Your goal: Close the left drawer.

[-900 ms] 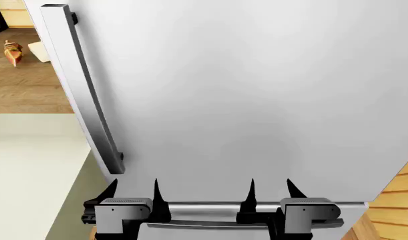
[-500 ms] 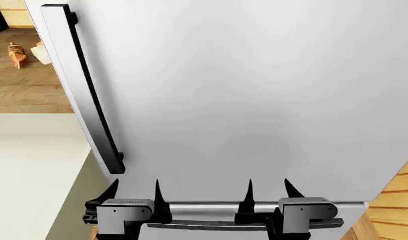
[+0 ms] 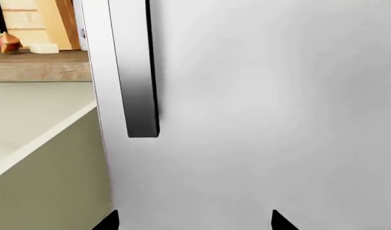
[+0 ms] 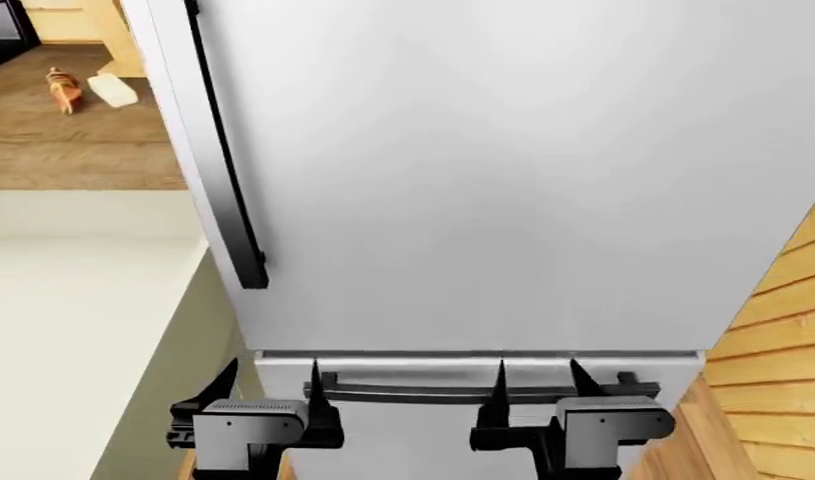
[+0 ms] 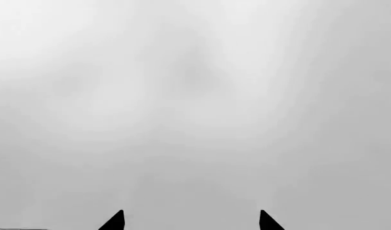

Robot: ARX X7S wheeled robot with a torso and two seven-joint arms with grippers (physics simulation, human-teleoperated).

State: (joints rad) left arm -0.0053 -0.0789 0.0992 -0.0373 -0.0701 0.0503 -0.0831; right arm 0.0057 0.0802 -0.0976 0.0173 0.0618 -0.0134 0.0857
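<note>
The left drawer stands open to the left of the fridge. A large grey fridge door fills the head view, with a long dark vertical handle on its left edge. Below it is a grey lower panel with a horizontal bar handle. My left gripper and right gripper are both open and empty, side by side just in front of that bar. In the left wrist view my left gripper faces the fridge door beside the vertical handle's end. The right wrist view shows my right gripper against plain grey door.
The open cream drawer with an olive side panel adjoins the fridge on the left. Wooden planking rises at the right. On the far wooden countertop lie an orange object and a white block.
The head view has shifted: the fridge door now sits higher and further right in it, and the lower panel with its bar handle shows more fully. Both grippers stay open.
</note>
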